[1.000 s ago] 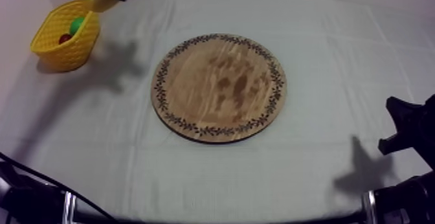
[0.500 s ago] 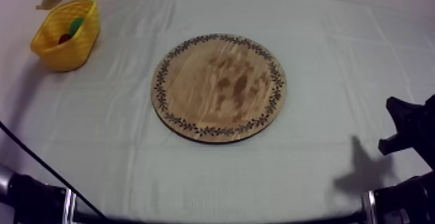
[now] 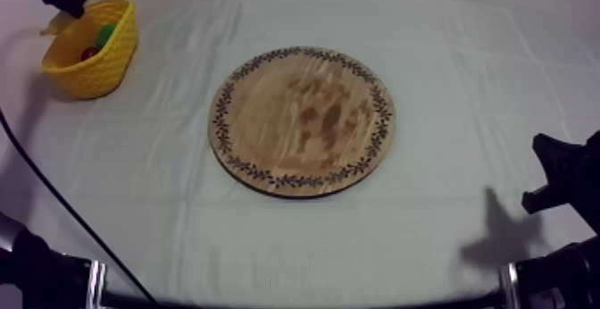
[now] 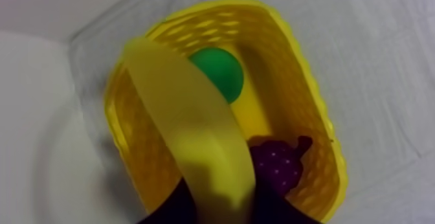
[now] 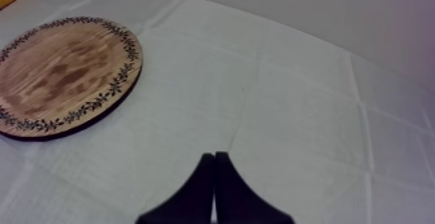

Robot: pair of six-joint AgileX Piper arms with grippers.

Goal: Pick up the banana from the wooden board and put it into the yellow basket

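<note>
A: Jaws?

B: Left gripper (image 4: 217, 204) is clamped on the banana (image 4: 188, 129), with one black finger (image 4: 169, 207) on each side of the lower end. Right gripper (image 5: 215, 156) has its jaws pressed together into a narrow wedge, holding nothing.

A: Where's the banana?

B: It's off the board, held in the left gripper over the mouth of the basket (image 4: 311, 90). It lies across the opening, above the fruit inside. I can't tell if it touches anything in there.

A: What's in the basket?

B: Left wrist view shows one round green fruit (image 4: 220, 71) and one bunch of purple grapes (image 4: 278, 165), knobbly, near the basket wall. Top view also shows one small red fruit (image 3: 89, 54) beside the green one.

A: Materials?

B: The basket is yellow lattice plastic, oblong, at the table's far left. The banana is smooth, pale yellow and curved. There's one board (image 3: 302, 121), round wood with blotchy grain and a dark leaf-pattern rim, sitting mid-table. The cloth (image 3: 446, 54) is grey-white with fold creases.

A: Right arm?

B: It's low at the right edge, over bare cloth. The board is well off to one side of it.
</note>
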